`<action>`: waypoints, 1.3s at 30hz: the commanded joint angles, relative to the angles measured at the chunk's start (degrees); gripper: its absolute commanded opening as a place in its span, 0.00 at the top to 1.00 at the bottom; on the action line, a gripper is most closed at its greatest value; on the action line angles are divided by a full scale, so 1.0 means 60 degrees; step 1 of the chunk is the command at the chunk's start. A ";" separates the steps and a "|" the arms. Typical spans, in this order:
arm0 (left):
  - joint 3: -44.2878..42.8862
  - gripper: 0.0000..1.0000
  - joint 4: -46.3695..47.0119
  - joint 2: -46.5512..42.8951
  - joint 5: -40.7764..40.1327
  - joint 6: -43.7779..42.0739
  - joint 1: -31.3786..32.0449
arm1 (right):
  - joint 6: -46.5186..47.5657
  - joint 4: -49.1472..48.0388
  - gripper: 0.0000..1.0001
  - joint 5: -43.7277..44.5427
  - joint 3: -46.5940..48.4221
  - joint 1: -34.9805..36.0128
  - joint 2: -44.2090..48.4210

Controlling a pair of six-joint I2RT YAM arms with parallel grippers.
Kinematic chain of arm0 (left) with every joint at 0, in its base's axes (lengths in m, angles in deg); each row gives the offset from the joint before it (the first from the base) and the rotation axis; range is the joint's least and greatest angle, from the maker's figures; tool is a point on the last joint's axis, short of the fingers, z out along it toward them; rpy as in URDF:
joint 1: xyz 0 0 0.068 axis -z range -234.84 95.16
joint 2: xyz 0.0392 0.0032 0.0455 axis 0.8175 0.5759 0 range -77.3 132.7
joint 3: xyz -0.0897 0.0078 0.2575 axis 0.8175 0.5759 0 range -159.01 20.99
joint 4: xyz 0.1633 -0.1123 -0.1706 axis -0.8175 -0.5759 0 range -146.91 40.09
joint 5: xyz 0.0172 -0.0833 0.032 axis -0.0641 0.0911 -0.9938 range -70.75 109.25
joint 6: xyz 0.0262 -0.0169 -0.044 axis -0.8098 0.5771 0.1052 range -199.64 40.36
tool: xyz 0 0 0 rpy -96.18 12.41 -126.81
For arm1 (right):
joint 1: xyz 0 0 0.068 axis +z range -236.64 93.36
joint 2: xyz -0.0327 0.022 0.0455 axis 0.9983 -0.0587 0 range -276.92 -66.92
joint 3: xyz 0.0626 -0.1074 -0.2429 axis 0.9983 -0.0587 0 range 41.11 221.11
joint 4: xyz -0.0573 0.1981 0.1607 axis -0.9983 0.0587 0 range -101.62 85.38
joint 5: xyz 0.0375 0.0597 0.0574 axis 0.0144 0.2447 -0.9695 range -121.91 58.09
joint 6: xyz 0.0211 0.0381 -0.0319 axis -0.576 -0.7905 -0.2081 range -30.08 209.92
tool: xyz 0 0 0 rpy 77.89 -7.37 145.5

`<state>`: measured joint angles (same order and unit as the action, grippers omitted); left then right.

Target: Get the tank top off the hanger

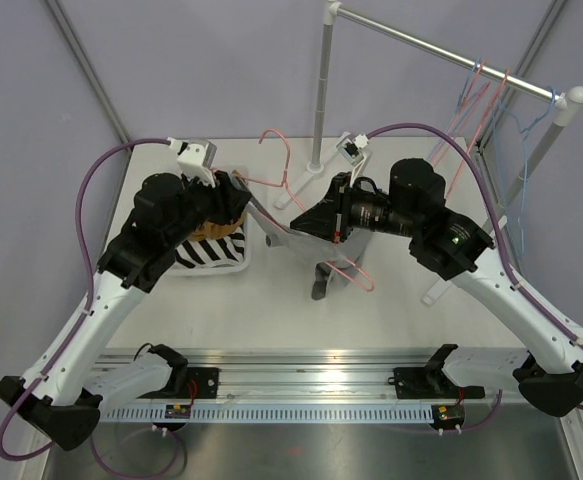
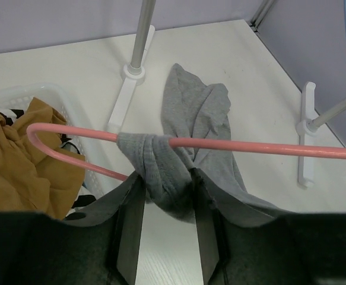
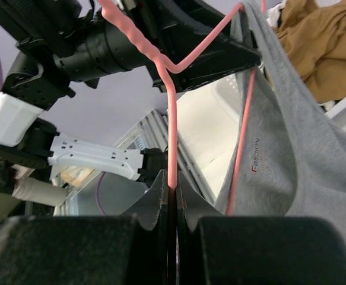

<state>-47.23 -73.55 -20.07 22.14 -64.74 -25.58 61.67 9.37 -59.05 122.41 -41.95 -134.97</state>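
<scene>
Left gripper (image 2: 168, 196) part open around grey tank top (image 2: 196, 119), basket (image 2: 18, 94) holding mustard garment (image 2: 18, 160)

text: red print (image 3: 257, 159), running up the fabric, seems to read "Fashion" | on: grey tank top (image 3: 297, 154) | where: up and to the right of the right gripper (image 3: 171, 185), just beside a wire of the pink hanger (image 3: 171, 119) | smaller line alongside: too small to read

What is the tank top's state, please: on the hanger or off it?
On: a strap of the tank top loops over the pink hanger, between the left hand's still-open fingers.
</scene>
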 commanded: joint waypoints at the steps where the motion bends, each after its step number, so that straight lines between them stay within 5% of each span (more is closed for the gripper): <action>1: -0.0509 0.54 0.0073 0.0114 -0.0191 -0.0153 0.0046 | 0.0489 -0.0380 1.00 0.0888 0.0088 0.0096 0.0400; 3: -0.0538 0.43 0.0043 0.0158 -0.0102 -0.0183 0.0046 | 0.0562 -0.0291 1.00 0.0949 0.0074 0.0096 0.0385; 6: -0.0640 0.43 -0.0073 0.0275 0.0001 -0.0241 0.0046 | 0.0592 -0.0335 1.00 0.0817 0.0059 0.0096 0.0370; 15: -0.0758 0.78 -0.0234 0.0364 -0.0189 -0.0344 0.0046 | 0.0621 -0.0350 1.00 0.0685 0.0074 0.0096 0.0399; 19: -0.0816 0.89 -0.0381 0.0364 -0.1328 -0.0286 0.0046 | 0.0768 -0.0233 1.00 0.0422 -0.0029 0.0096 0.0458; 20: -0.0845 0.99 -0.0425 0.0378 -0.1593 -0.0271 0.0046 | 0.0971 -0.0174 1.00 0.0189 -0.0087 0.0096 0.0473; 25: -0.1021 1.00 -0.1127 0.0349 -0.4473 0.0344 0.0031 | 0.1880 0.0835 1.00 -0.0354 -0.0409 0.0096 0.0780; 29: -0.1416 1.00 -0.1801 0.0787 -0.5419 0.0725 -0.0246 | 0.2115 0.0355 1.00 -0.0808 -0.1607 0.0096 0.1657; 36: -0.1535 1.00 -0.1689 0.1185 -0.3563 0.0816 -0.0906 | 0.2160 -0.0933 1.00 -0.0825 -0.2767 0.0096 0.3166; 39: -0.1256 1.00 -0.0883 0.1154 -0.0900 0.0259 -0.0892 | 0.2013 -0.2148 1.00 -0.0547 -0.3192 0.0096 0.3241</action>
<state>-54.69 -86.05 -12.39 6.06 -59.80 -29.97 73.71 6.01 -61.54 104.31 -41.95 -117.07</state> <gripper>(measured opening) 0.007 0.078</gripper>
